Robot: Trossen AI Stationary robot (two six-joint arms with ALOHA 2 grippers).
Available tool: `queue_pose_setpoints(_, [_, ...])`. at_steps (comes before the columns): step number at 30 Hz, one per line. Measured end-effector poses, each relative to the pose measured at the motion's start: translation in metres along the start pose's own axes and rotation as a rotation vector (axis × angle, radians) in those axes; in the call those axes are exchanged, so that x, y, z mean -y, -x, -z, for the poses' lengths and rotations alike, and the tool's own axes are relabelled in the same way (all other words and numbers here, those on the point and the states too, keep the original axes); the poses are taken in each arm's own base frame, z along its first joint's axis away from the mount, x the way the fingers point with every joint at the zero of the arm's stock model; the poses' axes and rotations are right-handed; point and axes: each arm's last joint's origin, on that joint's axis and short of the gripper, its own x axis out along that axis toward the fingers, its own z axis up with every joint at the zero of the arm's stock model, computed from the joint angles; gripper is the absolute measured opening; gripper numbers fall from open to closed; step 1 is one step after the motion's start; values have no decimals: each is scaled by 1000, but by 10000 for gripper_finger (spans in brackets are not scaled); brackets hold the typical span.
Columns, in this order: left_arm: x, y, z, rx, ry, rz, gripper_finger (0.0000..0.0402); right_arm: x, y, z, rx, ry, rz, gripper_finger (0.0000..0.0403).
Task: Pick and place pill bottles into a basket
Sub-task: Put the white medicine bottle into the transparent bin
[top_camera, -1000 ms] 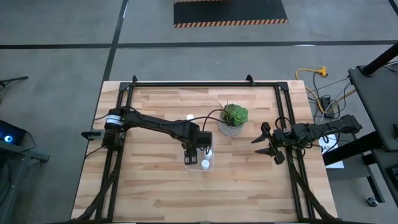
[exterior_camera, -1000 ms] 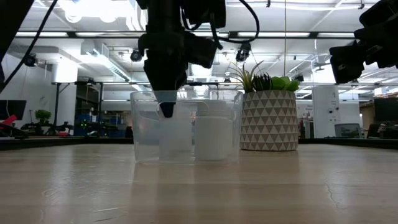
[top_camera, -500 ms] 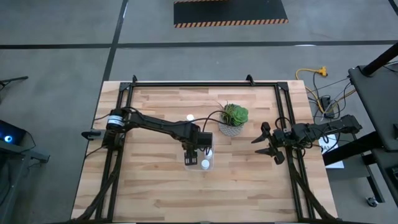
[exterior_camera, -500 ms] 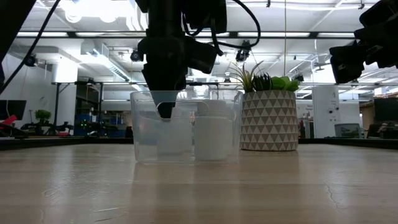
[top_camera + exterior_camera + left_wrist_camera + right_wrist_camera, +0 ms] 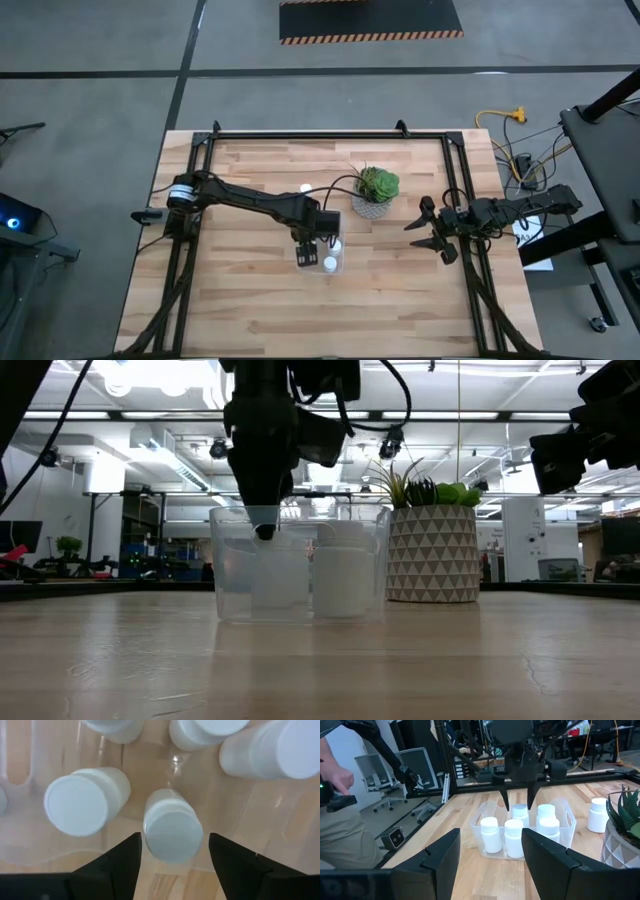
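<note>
The left gripper (image 5: 518, 799) hangs just above the basket (image 5: 485, 820), fingers apart and clear of the pill bottle (image 5: 172, 831) beneath — five bottles stand inside, a sixth (image 5: 597, 815) beside it. The right gripper (image 5: 432, 228) waits apart, fingers spread, empty.

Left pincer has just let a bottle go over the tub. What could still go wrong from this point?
The left pincer sits open just above the released bottle; lifting off-centre, a finger could clip its cap and tip it into its neighbours. The clear basket is crowded with five bottles, leaving little room. The last bottle stands outside, close to the potted plant, so reaching for it might brush the leaves.
</note>
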Motion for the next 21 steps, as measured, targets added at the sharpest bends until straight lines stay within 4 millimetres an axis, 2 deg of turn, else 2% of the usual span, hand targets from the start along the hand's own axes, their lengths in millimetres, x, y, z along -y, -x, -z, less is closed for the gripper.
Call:
queue_pose_setpoints(5, [0,9,2,13,2,3,215,0,0,0,0,0,0,201])
queue_pose_setpoints(12, [1,34,1,78,32,22,215,0,0,0,1,0,1,201])
queue_pose_setpoints(21, [-7,67,1,166,236,45,215,0,0,0,0,0,0,201])
